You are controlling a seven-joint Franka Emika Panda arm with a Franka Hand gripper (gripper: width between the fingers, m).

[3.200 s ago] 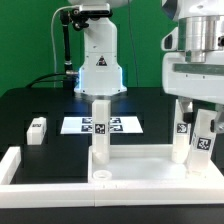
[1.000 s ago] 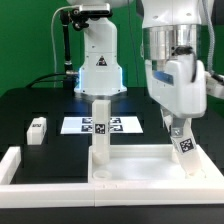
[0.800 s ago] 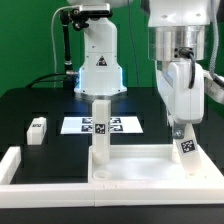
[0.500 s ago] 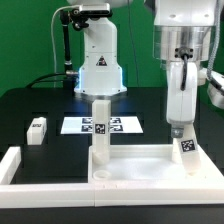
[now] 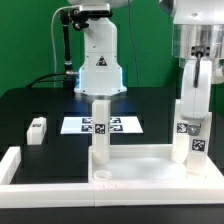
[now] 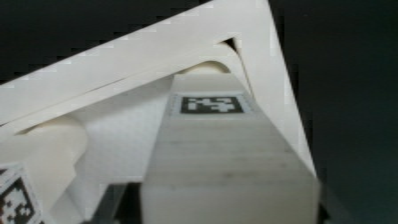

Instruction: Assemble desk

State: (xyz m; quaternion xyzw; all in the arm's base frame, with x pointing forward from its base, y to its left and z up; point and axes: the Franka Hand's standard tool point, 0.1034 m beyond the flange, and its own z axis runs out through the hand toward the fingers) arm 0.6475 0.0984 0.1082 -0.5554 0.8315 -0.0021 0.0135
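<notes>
White plastic forms the desk: its rimmed tabletop panel (image 5: 135, 166) is laid along the worktop's (image 5: 40, 100) near edge. A tagged, upright leg block (image 6: 222, 150) is clamped between the gripper's (image 5: 189, 118) narrowly parted jaws.

A tagged leg block (image 6: 222, 160) stands in the tabletop panel's (image 6: 125, 62) corner.

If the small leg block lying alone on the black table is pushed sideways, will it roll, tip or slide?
The leg block lies flat and low, with rectangular faces, so it would probably slide, not roll or tip. It looks like hard white plastic, so likely stiff and light.
</notes>
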